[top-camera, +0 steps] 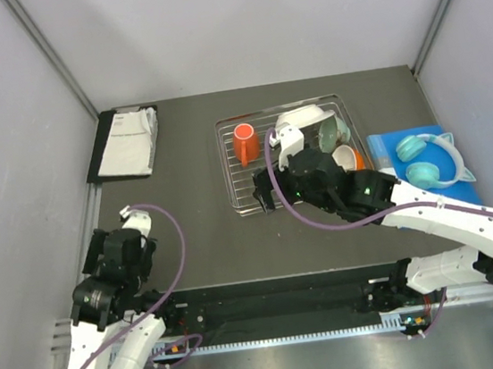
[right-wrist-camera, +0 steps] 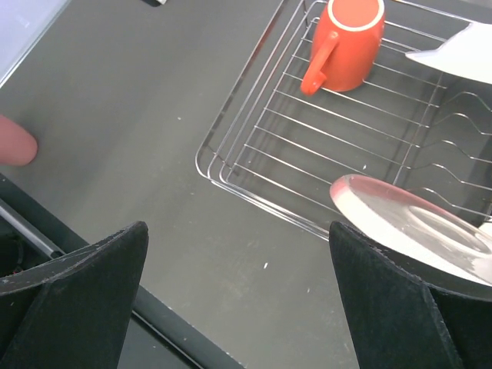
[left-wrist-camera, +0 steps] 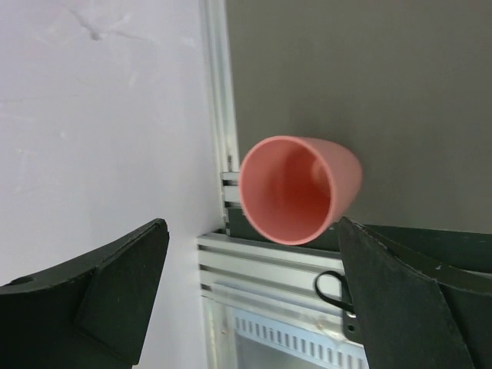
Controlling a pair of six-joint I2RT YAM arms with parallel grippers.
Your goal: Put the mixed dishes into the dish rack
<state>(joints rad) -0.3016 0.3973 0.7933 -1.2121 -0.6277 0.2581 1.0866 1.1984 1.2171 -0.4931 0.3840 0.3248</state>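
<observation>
Left arm [top-camera: 106, 283] sits nearest in the top view, folded at the near-left corner of the dark table [top-camera: 191, 245]. Its jaws cannot be made out from here.
- Right arm [top-camera: 430, 216] reaches across to the dish rack [top-camera: 227, 173]; the right gripper [top-camera: 265, 191] hangs over the rack's near-left corner.
- In the rack: orange mug [top-camera: 244, 144] on the left side, white bowl [top-camera: 306, 116] tilted at the far edge, mint green bowl [top-camera: 330, 134] on the right. An orange, white-lined piece [top-camera: 346, 156] just nearer is partly hidden by the arm.
- Teal headphones [top-camera: 428, 162] lie on a blue mat [top-camera: 390, 144] right of the rack.
- Black tray [top-camera: 96, 153] with white papers [top-camera: 129, 140] is at the far left.

Left wrist view.
- Salmon pink cup [left-wrist-camera: 300, 188] stands upright on the table, mouth toward the lens, against the near edge rail and beside the left wall. It is outside the rack.
- Left gripper [left-wrist-camera: 250, 231] is spread wide, one finger on either side of the cup. No contact with the cup is visible.

Right wrist view.
- The right gripper is spread wide with nothing between its fingers, above bare table just short of the rack's near-left corner.
- Pink-and-cream plate [right-wrist-camera: 407, 223] leans tilted in the rack's near part, next to the right finger.
- The orange mug is further back on the wires.
- The salmon pink cup shows at the left edge of the view, well apart from the rack.
</observation>
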